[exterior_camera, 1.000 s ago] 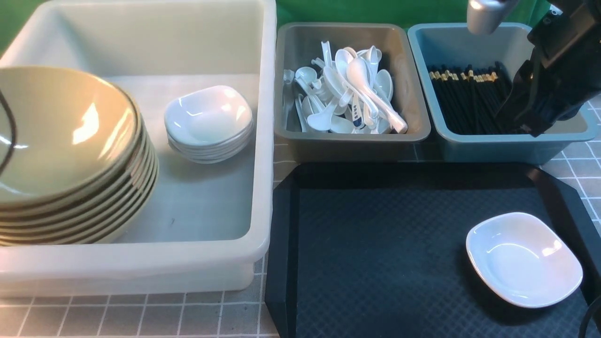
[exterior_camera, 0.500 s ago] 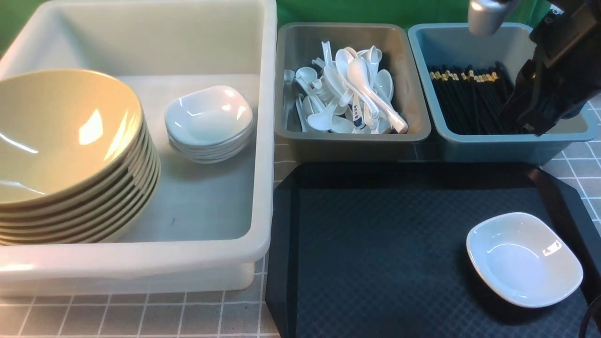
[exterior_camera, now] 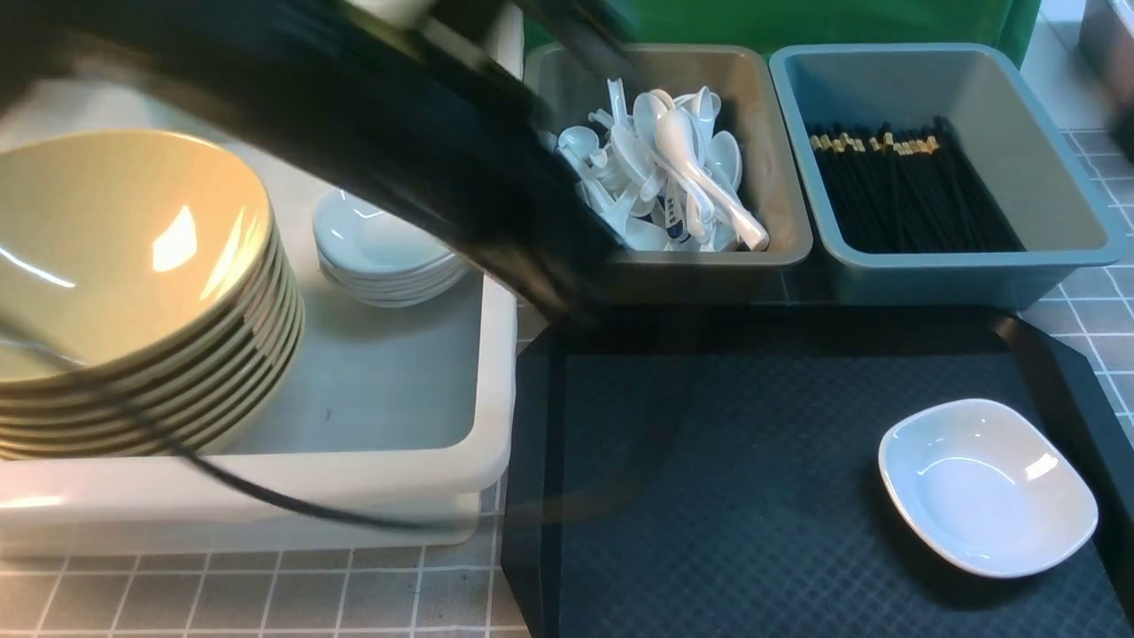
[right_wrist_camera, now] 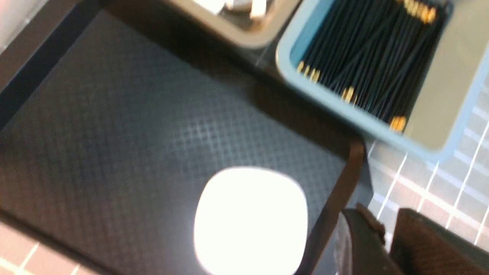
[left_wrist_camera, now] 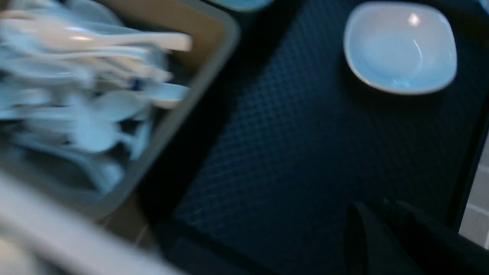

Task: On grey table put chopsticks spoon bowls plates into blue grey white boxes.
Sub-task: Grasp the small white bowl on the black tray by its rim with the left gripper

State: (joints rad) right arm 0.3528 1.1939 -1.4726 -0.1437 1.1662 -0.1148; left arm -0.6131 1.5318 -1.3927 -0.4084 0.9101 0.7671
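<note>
One plate (exterior_camera: 988,489) set on black tray (exterior_camera: 753,461), presumably for stacking in white box (exterior_camera: 493,381); left gripper (left_wrist_camera: 374,204) closed, empty; right gripper (right_wrist_camera: 389,215) slightly parted, nothing held.

glossy yellow bowls (exterior_camera: 133,257) stacked tilted, white plates (exterior_camera: 381,244) stacked, black chopsticks (exterior_camera: 912,195) bundled in blue box (exterior_camera: 974,275)

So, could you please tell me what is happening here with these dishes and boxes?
The robot is sorting tableware into three boxes. Black chopsticks lie in the blue box, white spoons in the grey box, yellow bowls and stacked plates in the white box. One plate remains on the tray. The left hand is shut, with nothing visible in it.
</note>
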